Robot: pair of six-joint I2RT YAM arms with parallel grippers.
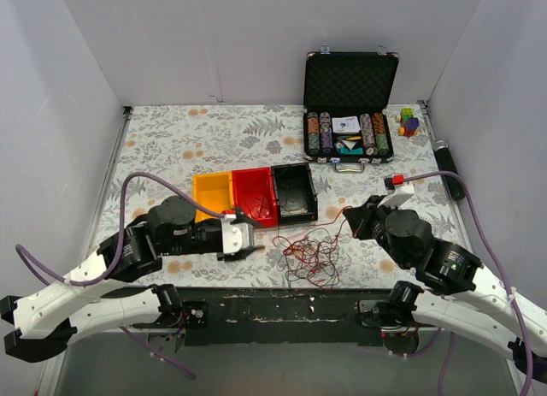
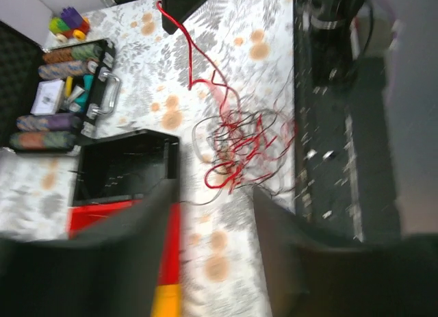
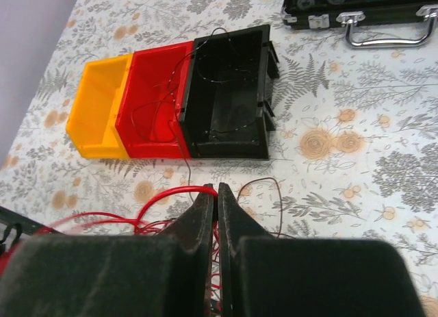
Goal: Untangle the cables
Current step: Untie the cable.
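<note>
My right gripper (image 3: 216, 194) pinches a red strand of the cables (image 1: 309, 252) at lower centre; my left gripper (image 2: 213, 197) gapes empty.

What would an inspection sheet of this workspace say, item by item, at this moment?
surface: floral cloth, lying flat.
job's things: cables tangled loosely near the front edge; a thin dark strand lies across the red bin and black bin.
clutter: yellow bin, open chip case, coloured blocks, black cylinder.
grippers: left gripper, fingers apart, empty; right gripper, fingers closed on a red strand.
cables: purple hoses along both arms.
surroundings: white walls on three sides.
</note>
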